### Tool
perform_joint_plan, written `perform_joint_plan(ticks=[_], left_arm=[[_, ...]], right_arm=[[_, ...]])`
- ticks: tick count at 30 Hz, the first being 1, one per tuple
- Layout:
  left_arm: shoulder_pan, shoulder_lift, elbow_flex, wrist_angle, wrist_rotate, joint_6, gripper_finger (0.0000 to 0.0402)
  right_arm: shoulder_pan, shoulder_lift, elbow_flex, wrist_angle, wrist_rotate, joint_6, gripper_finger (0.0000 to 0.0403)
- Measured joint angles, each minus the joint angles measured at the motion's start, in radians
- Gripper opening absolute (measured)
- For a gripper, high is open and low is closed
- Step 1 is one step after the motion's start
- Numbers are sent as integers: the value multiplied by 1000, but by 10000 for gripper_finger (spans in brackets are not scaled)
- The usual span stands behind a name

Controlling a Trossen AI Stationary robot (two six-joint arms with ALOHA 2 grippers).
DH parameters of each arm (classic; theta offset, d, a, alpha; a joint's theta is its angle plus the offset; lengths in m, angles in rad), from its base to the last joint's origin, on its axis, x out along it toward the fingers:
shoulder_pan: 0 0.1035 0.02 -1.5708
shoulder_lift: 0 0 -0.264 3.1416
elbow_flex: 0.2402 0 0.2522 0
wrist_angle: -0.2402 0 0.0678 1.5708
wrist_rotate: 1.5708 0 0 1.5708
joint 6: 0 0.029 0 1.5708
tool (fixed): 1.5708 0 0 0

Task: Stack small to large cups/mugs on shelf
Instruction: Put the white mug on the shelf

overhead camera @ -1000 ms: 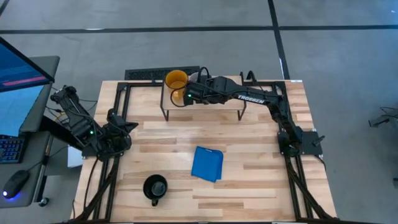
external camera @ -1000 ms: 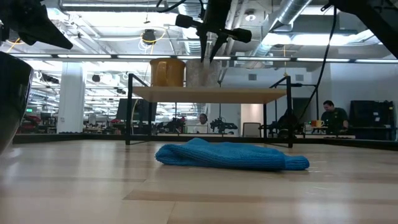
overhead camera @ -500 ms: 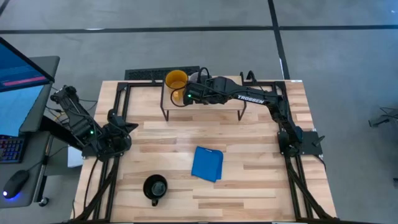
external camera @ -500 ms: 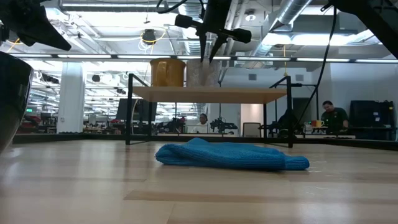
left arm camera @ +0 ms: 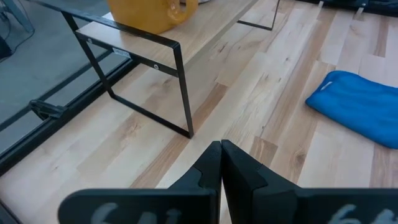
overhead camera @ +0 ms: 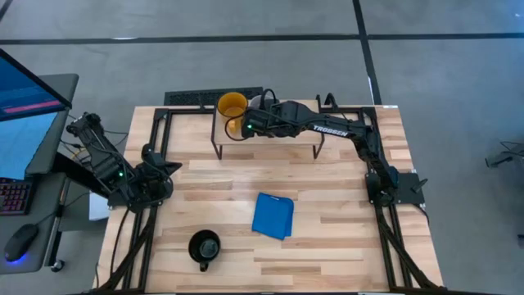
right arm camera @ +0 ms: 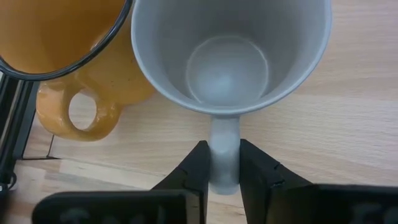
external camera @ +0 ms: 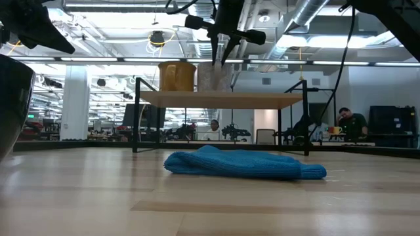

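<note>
Right end effector (right arm camera: 222,168): over the shelf (overhead camera: 278,138), fingers clamped on the handle of the grey mug (right arm camera: 229,53).
Grey mug: upright on the shelf top, just beside the yellow mug (overhead camera: 232,106).
Yellow mug: upright at the shelf's left end.
Black mug (overhead camera: 204,246): on the worktop (overhead camera: 327,221), near front edge, well apart from the shelf.
Blue cloth (overhead camera: 273,215): flat on the worktop, mid-front.
Left end effector (left arm camera: 221,163): fingers pressed together, holding nothing, parked at the left edge.

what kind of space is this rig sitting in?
Most likely a robotics lab or open workshop. The low view shows exposed ceiling ducts, strip lighting, and a person at a far bench. The high view shows a bare concrete floor and a monitor beside the table.
</note>
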Motion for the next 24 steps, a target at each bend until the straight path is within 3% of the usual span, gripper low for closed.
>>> perform_joint_plan(ticks=[24], left_arm=[[0, 0, 0, 0, 4, 3, 0]], right_arm=[[0, -3, 0, 10, -7, 14, 87]])
